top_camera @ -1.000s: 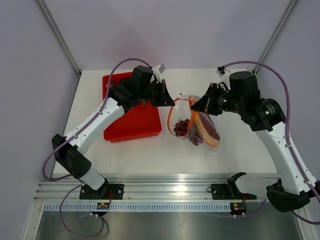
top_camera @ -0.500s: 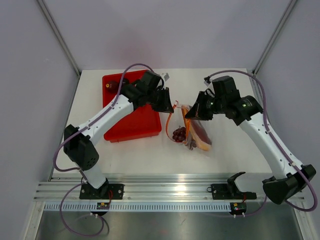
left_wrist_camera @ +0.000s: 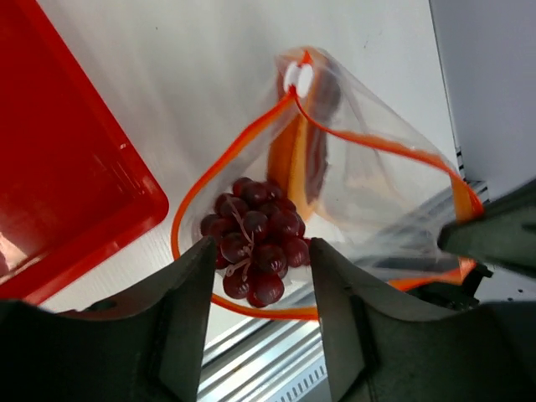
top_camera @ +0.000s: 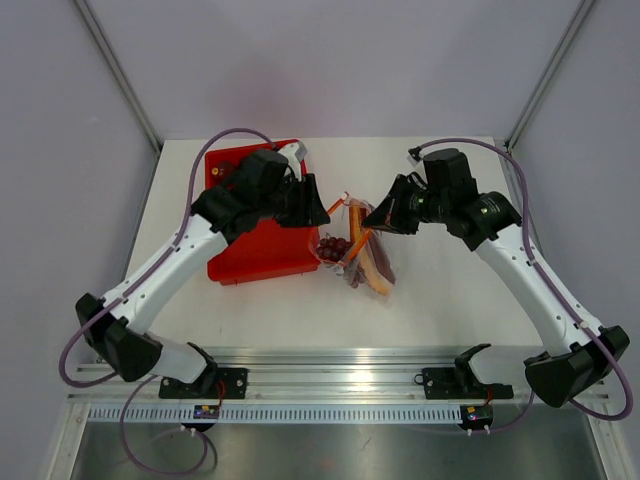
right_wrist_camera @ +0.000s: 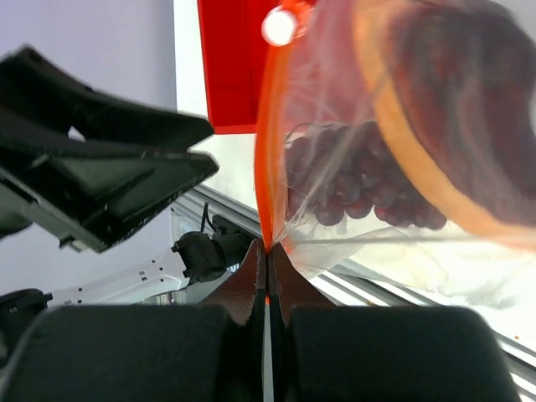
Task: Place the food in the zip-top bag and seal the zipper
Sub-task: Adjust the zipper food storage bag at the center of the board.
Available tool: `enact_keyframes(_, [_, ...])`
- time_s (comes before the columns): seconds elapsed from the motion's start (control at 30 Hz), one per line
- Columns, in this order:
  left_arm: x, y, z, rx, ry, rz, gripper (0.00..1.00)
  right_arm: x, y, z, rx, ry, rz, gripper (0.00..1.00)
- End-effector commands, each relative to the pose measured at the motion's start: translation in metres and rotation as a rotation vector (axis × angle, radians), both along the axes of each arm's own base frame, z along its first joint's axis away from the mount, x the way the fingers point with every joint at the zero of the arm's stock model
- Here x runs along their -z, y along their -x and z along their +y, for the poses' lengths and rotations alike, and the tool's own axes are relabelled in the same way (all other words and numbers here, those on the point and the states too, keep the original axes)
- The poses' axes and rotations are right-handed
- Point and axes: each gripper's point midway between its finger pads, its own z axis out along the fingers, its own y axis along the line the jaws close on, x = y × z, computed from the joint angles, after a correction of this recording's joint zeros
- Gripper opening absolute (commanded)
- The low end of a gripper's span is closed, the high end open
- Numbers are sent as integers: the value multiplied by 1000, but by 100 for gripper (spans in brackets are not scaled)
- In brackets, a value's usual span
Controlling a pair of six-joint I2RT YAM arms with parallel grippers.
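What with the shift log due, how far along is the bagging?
Done: grapes and a slice sit inside the bag. In hand: the right gripper is shut on the zipper; the left gripper is open, facing the grapes. Left: the zipper gapes wide, so sealing is not yet done.

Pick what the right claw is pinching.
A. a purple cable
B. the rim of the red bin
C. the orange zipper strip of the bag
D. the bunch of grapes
C: in the right wrist view the right claw is shut on the orange zipper strip at the edge of the zip-top bag.
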Motion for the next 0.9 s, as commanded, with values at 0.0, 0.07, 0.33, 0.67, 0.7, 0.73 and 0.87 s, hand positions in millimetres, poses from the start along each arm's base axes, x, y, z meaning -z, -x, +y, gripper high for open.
enact_keyframes(0.0, [-15, 9, 6, -28, 84, -45, 49, -26, -9, 7, 6, -76, -85, 0])
enact_keyframes(0.07, [0, 19, 7, -31, 102, 5, 48, -24, -9, 7, 4, -82, -83, 0])
enact_keyframes(0.33, [38, 11, 34, -240, 176, 89, 23, -15, -6, 9, -4, -88, -70, 0])
enact_keyframes(0.67, [74, 21, 21, -185, 262, 185, 45, -8, -4, 8, -15, -75, -62, 0])
enact_keyframes(0.7, [75, 20, 19, -183, 275, 184, 46, -6, -4, 8, -13, -73, -59, 0])
enact_keyframes(0.73, [82, 22, 18, -183, 270, 201, 46, -7, -5, 8, -16, -71, -64, 0])
enact_keyframes(0.87, [89, 19, 15, -179, 270, 214, 44, -7, -5, 9, -20, -74, -60, 0])
